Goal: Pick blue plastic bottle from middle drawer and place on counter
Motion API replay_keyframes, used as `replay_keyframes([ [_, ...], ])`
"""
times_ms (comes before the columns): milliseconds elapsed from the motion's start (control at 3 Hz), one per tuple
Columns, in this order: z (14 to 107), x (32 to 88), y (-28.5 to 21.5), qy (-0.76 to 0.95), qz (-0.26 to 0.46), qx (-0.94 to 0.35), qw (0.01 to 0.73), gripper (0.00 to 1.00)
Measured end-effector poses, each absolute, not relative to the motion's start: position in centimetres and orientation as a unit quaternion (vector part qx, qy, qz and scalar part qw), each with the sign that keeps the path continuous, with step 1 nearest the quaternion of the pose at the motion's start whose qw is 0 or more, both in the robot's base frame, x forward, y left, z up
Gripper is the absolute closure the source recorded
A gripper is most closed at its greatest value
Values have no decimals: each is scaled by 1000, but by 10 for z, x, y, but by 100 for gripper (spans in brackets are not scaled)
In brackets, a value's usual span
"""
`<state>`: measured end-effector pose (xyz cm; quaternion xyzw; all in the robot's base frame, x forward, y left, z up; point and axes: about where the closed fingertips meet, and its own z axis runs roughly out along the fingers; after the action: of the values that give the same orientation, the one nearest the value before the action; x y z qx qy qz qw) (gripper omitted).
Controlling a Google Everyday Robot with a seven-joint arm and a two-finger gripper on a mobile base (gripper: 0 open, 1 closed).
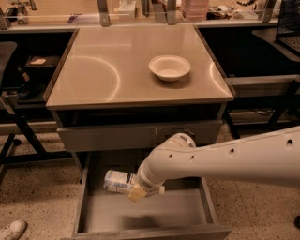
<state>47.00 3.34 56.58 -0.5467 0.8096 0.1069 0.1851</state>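
Note:
The blue plastic bottle (pixel 118 181) is pale with a white label, lying sideways in the air above the floor of the open middle drawer (pixel 140 213). My gripper (pixel 139 189) is shut on the bottle's right end, at the tip of my white arm that reaches in from the right. The bottle's shadow falls on the drawer floor below it. The tan glossy counter (pixel 108 70) is above the drawer, on top of the grey cabinet.
A white bowl (pixel 169 67) sits on the counter's right half. A closed grey drawer front (pixel 136 136) with scratch marks is just above the bottle. A cluttered bench (pixel 140 11) runs behind. A shoe (pixel 11 229) is at the lower left on the floor.

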Motion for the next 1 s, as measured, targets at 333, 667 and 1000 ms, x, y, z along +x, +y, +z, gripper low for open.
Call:
replay_keyframes([
  [333, 591, 461, 39, 804, 93, -556, 188, 100],
  [667, 651, 466, 52, 790, 55, -572, 212, 100],
  [1000, 703, 480, 64, 779, 24, -582, 230, 100],
])
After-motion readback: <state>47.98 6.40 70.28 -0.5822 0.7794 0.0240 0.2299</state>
